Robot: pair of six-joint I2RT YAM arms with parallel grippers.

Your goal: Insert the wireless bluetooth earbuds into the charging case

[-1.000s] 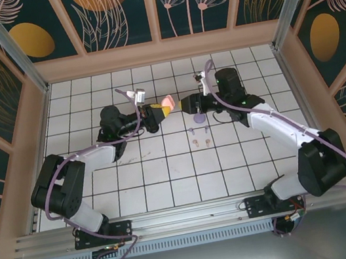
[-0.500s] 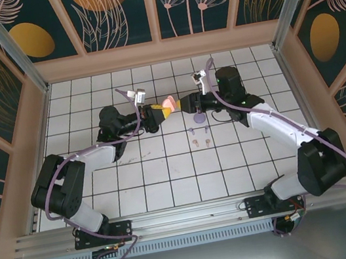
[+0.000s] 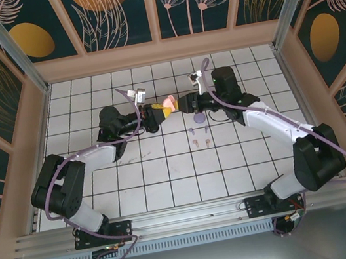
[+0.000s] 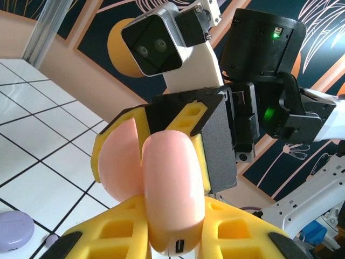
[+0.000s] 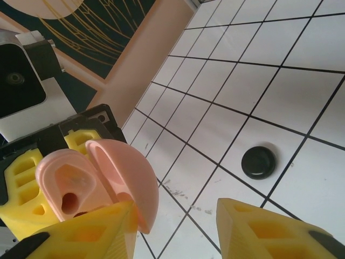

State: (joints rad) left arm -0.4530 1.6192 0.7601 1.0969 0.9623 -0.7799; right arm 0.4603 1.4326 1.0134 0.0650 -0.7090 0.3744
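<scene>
Over the white tiled table [image 3: 169,183] the two arms meet in mid-air. The left gripper [image 3: 158,110] is pinching the base of the pink charging case [image 3: 167,103], which is hinged open. The right gripper [image 3: 182,104] has its fingers partly open, one of them just beside the open lid. On the tiles below lie two lavender earbuds [image 3: 191,128] and, a little nearer the arm bases, two pinkish-tan earbuds [image 3: 196,142]

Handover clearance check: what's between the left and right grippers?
The open pink clamshell charging case, clamped by the left gripper. The right gripper, open, sits close by its lid. Clearest in the top external view.
</scene>
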